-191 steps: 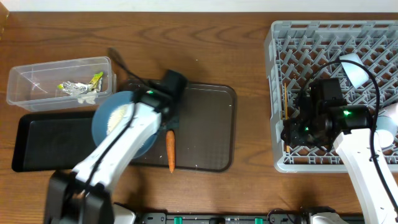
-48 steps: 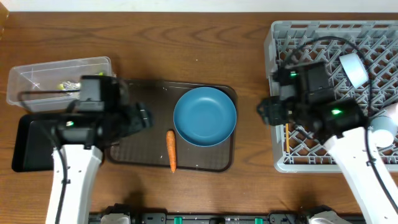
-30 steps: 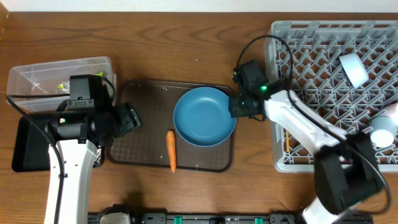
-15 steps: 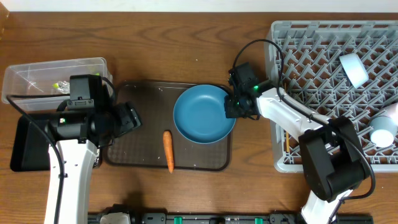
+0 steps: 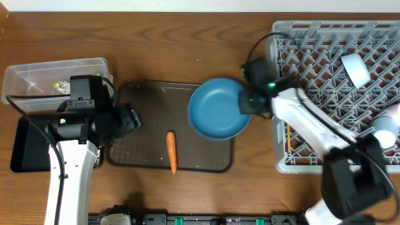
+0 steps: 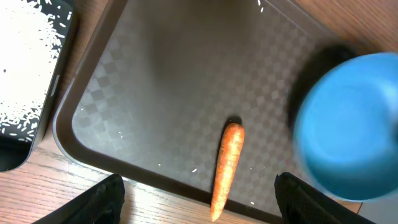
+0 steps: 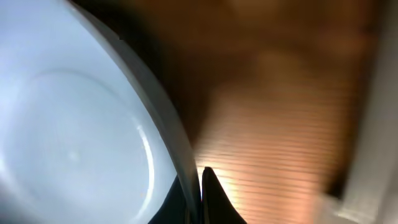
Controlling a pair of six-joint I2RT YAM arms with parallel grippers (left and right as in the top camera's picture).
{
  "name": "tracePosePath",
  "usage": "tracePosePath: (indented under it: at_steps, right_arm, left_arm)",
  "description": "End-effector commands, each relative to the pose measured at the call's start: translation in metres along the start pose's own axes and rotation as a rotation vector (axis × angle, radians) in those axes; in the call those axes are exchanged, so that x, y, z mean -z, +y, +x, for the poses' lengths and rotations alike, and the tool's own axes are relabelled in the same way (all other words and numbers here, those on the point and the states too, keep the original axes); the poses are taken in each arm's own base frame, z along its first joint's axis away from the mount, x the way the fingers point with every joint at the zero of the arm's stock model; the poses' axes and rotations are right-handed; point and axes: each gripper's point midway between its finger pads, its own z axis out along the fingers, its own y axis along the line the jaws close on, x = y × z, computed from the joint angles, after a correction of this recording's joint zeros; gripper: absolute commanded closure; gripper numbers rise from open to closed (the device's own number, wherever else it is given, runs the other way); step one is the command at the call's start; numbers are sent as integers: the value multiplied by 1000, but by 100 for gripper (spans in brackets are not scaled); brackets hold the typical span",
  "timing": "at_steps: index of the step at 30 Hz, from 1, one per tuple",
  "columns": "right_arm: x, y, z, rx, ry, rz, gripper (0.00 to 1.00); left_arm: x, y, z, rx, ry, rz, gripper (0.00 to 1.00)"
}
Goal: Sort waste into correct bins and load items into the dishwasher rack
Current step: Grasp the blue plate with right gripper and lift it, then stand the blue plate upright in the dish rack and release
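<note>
Step in hand: loading the blue plate (image 5: 215,115); right gripper (image 5: 249,103) is clamped on its right rim, with the plate over the brown tray's (image 5: 147,147) right end, just beside the dishwasher rack (image 5: 325,28); next move — carry it across and seat it upright between pegs; left gripper (image 5: 128,119) spread wide, empty.

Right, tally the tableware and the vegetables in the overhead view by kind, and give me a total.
blue plate: 1
cups: 2
carrot: 1
Total: 4
</note>
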Motion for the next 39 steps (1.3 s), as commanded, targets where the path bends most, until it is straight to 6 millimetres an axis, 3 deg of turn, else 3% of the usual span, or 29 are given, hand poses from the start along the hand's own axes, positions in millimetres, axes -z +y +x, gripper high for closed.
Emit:
tracePosePath:
  at_steps: [1,5,8,15,18,21,28,39]
  right_arm:
    - [60,-22,-41,-16,-189,29,99]
    - [115,-50,-57,-5,-326,66,99]
    - [156,-91,-66,-55,-445,215,99]
    - [247,-196,-61,-261,-647,815,99]
    - [281,-218,-57,-330,-703,1062,99]
    - [299,-225,-64,-348,-734,1195,99]
    - [289,-233,-95,-295,-702,1307,99]
    - [215,-255,-102,-227,-493,1451,99]
  left_arm:
    - [-2,4,1,-7,8,-18,22]
    - [-2,4,1,-7,8,-18,22]
    - [-2,4,1,-7,8,-18,22]
    - [-2,4,1,-7,7,-18,22]
    - [-2,4,1,-7,8,-18,22]
    - [-2,4,1,-7,8,-18,22]
    - [-2,4,1,-6,8,-19,22]
    - [-2,4,1,-6,8,-19,22]
